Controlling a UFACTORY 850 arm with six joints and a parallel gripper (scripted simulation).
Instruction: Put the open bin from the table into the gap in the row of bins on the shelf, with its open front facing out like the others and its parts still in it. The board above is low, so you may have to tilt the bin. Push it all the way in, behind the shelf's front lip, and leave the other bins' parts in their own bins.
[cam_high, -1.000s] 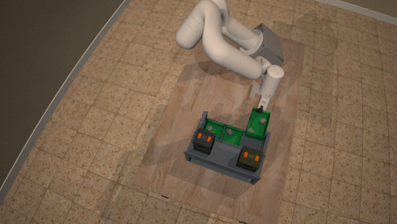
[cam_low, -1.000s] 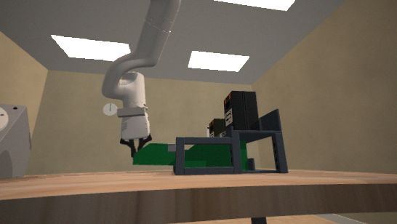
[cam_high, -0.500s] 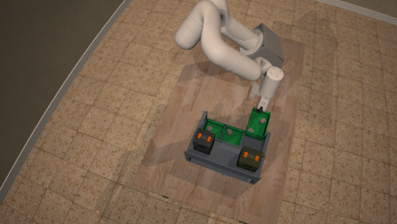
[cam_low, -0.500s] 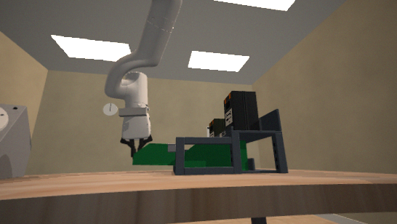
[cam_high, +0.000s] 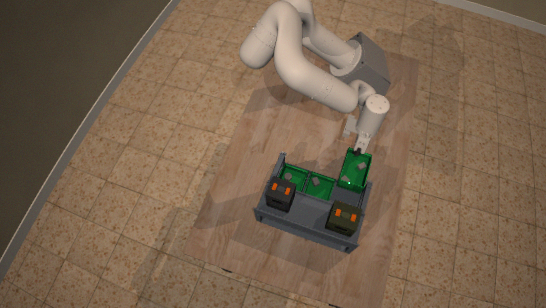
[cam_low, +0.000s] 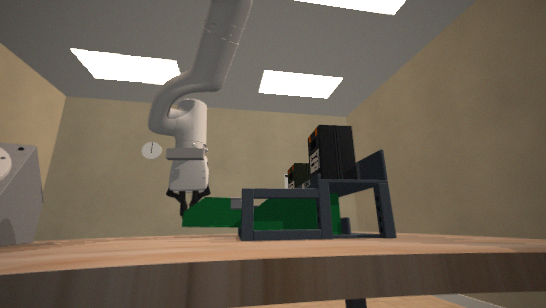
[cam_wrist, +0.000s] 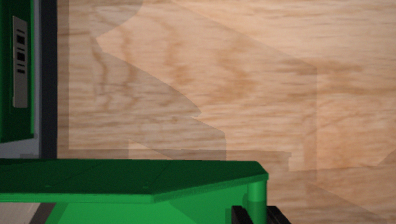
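The open green bin (cam_high: 356, 172) sticks partway into the right-hand slot of the grey shelf (cam_high: 312, 207), with grey parts (cam_high: 361, 166) inside it. My gripper (cam_high: 359, 147) is shut on the bin's front wall. In the side view the gripper (cam_low: 189, 202) holds the bin (cam_low: 215, 212) above the table, its far end inside the shelf frame (cam_low: 317, 208). The wrist view shows the bin's rim (cam_wrist: 130, 177) below and a neighbouring green bin (cam_wrist: 17, 70) at the left edge. Two other green bins (cam_high: 294, 176) (cam_high: 320, 185) sit in the row.
A black box with orange marks (cam_high: 280, 193) and an olive box (cam_high: 344, 217) stand on the shelf's top board. The arm's grey base (cam_high: 370, 60) is behind the shelf. The wooden table (cam_wrist: 225, 90) extends to the right.
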